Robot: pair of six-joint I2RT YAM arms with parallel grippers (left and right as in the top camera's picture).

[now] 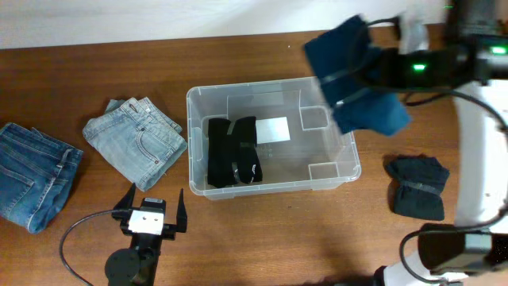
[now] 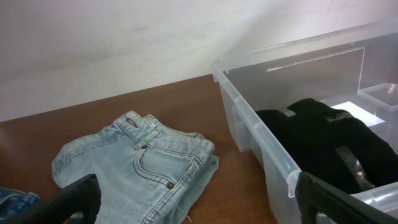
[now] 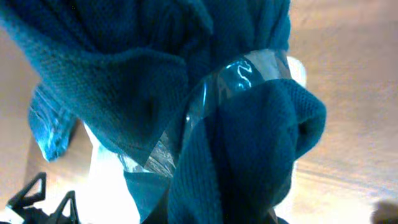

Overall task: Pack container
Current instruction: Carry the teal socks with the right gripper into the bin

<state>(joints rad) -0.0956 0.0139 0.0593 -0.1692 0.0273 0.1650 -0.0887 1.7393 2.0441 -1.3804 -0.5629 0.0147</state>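
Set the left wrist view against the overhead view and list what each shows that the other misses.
Left wrist only: the button and rivets on the light blue jeans. Overhead only: the blue knit bundle aloft over the right end of the container, and a dark folded garment beside it. Both: those jeans, the container, the black garment inside it.

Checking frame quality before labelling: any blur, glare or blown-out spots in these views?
Overhead: the blue knit is blurred, the container is sharp, and a green light blooms on the arm. Left wrist: sharp, the jeans stitching is clear, and the wall is bright. Right wrist: the blue knit fills the frame, with glare on its tape band and a blown-out white patch lower left.
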